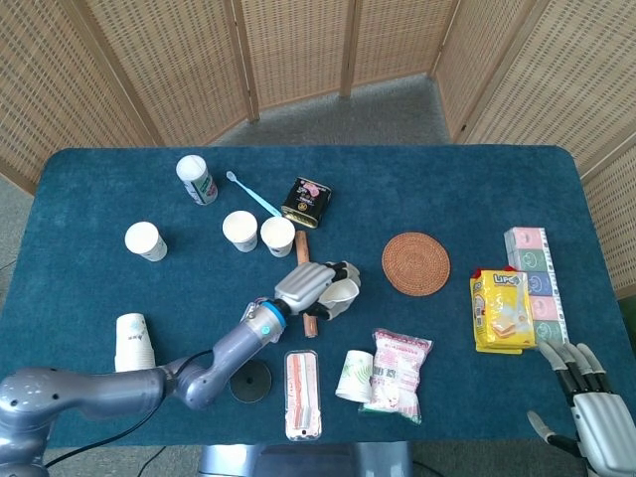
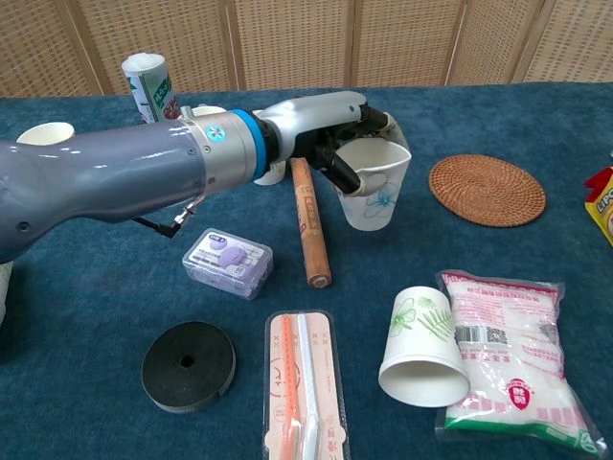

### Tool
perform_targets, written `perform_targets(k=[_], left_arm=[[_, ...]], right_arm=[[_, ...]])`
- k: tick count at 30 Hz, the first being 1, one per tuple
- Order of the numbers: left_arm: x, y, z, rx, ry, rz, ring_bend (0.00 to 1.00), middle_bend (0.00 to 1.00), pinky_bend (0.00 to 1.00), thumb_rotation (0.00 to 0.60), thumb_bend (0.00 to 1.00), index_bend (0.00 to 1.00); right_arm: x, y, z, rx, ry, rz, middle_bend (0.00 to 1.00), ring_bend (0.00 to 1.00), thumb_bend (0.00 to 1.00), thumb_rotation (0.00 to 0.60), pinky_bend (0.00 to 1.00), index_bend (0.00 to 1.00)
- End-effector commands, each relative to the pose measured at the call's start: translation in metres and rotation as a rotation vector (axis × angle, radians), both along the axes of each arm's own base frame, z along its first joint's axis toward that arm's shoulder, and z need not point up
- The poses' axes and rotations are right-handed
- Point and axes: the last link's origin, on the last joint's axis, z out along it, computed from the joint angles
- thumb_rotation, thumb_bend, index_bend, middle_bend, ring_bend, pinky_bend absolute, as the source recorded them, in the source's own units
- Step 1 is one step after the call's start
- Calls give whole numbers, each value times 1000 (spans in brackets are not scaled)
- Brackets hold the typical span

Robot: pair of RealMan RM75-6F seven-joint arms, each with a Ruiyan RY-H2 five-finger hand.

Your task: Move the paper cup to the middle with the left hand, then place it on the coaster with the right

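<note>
A white paper cup (image 1: 341, 293) with a blue flower print (image 2: 375, 195) is upright near the table's middle, just right of a wooden stick (image 2: 308, 220). My left hand (image 1: 312, 284) grips it around the rim and upper wall, fingers wrapped around the outside. Whether the cup's base touches the cloth I cannot tell. The round woven coaster (image 1: 415, 263) lies bare to the right of the cup (image 2: 487, 189). My right hand (image 1: 594, 417) hovers at the table's front right corner, fingers spread and holding nothing; the chest view does not show it.
Another paper cup (image 2: 421, 335) lies on its side beside a pink packet (image 2: 508, 364) in front of the coaster. Two upright cups (image 1: 258, 234), a can (image 1: 306, 202) and a bottle (image 1: 197, 180) stand behind. A yellow snack bag (image 1: 502, 310) lies right of the coaster.
</note>
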Motion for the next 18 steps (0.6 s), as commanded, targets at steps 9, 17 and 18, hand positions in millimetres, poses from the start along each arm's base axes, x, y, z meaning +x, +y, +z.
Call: perform_targets(k=[9, 17, 18], left_arm=[[35, 8, -40, 12, 44, -73, 279, 243, 489, 600, 529, 310], [48, 11, -56, -6, 57, -80, 263, 232, 434, 600, 523, 282], [48, 11, -58, -10, 63, -81, 252, 223, 405, 600, 522, 263]], right_arm=[[-10, 7, 7, -31, -11, -41, 0, 0, 304, 600, 0, 0], [-16, 9, 15, -59, -9, -54, 0, 0, 303, 600, 0, 0], [-16, 9, 16, -64, -9, -56, 0, 0, 305, 600, 0, 0]])
